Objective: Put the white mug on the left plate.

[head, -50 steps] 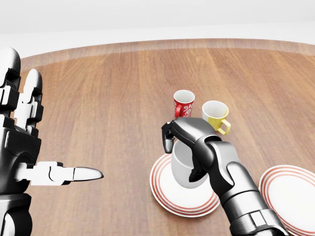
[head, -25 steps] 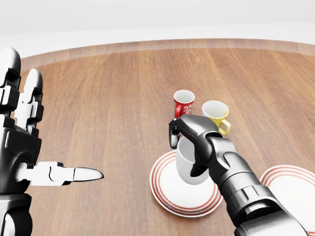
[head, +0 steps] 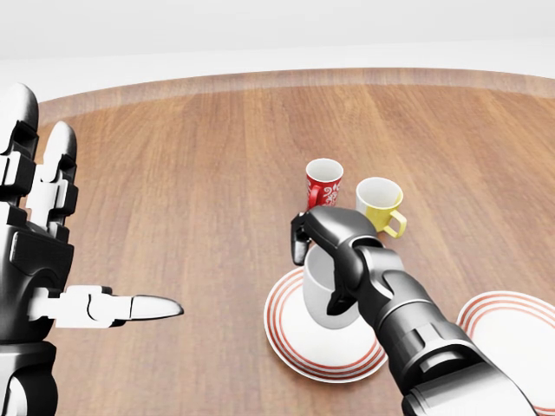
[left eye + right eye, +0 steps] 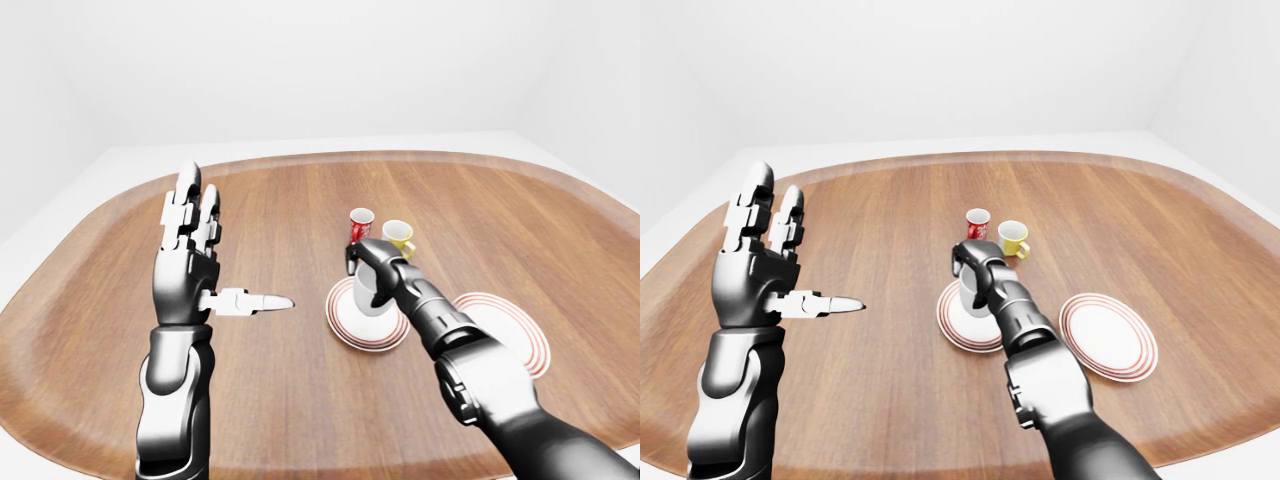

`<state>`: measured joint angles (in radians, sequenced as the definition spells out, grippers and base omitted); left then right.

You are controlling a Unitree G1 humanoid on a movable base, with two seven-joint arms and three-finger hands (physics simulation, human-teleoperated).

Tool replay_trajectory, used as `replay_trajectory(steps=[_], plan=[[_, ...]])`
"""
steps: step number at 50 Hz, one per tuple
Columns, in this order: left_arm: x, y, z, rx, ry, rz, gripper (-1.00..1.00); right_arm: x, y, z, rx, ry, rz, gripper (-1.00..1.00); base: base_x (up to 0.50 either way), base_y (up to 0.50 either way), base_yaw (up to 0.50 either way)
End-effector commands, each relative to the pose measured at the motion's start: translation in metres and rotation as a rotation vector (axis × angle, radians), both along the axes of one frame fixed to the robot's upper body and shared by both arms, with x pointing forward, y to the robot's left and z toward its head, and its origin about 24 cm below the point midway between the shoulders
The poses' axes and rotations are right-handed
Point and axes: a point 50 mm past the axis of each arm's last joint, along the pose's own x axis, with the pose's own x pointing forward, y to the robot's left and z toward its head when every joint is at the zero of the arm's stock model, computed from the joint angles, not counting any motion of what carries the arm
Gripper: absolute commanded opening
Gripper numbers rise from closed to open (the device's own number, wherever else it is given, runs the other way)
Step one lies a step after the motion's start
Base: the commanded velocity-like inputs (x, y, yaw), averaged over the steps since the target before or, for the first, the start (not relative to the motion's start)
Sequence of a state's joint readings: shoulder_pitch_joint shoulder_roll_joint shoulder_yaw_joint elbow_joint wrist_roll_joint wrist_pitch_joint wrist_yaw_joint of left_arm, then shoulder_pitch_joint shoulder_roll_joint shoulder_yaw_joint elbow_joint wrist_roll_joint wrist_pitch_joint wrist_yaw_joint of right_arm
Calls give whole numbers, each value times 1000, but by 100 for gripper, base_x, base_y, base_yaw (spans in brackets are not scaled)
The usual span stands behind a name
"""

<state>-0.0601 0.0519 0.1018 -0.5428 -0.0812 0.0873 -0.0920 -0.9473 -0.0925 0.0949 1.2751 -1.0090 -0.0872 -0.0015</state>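
The white mug (image 3: 321,299) is in my right hand (image 3: 317,264), whose fingers close round its rim and side. It hangs slightly tilted over the middle of the left plate (image 3: 286,351), a white plate with red rings. I cannot tell whether its base touches the plate. My left hand (image 3: 82,230) is open and empty, raised at the left of the head view with fingers up and thumb pointing right, well away from the mug and plate.
A red patterned mug (image 3: 323,182) and a yellow mug (image 3: 379,204) stand just above the left plate in the head view. A second ringed plate (image 3: 512,338) lies at the right. All rest on a round wooden table (image 3: 173,173).
My right hand lifted the white mug slightly up and right, then brought it back down and left over the left plate. The left hand has not moved.
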Motion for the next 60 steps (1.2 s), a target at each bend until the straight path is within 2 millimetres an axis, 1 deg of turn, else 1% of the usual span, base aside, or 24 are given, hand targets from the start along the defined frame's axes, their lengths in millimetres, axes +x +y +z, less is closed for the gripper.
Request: replay_trajectory(steps=[1, 18, 40, 47, 60], plan=[[0, 0, 0, 0, -1, 2, 98, -1, 5, -1, 5, -19, -2, -100, 0, 0, 0], [0, 1, 0, -1, 2, 2, 98, -5, 12, -8, 14, -22, 1, -100, 0, 0, 0], [0, 1, -1, 2, 6, -1, 98, -10, 9, -17, -14, -36, -6, -100, 0, 0, 0], [0, 1, -1, 2, 6, -1, 98, -13, 7, -23, -19, -39, -16, -100, 0, 0, 0], [0, 1, -2, 2, 10, -1, 98, -15, 4, -26, -29, -49, -25, -100, 0, 0, 0]])
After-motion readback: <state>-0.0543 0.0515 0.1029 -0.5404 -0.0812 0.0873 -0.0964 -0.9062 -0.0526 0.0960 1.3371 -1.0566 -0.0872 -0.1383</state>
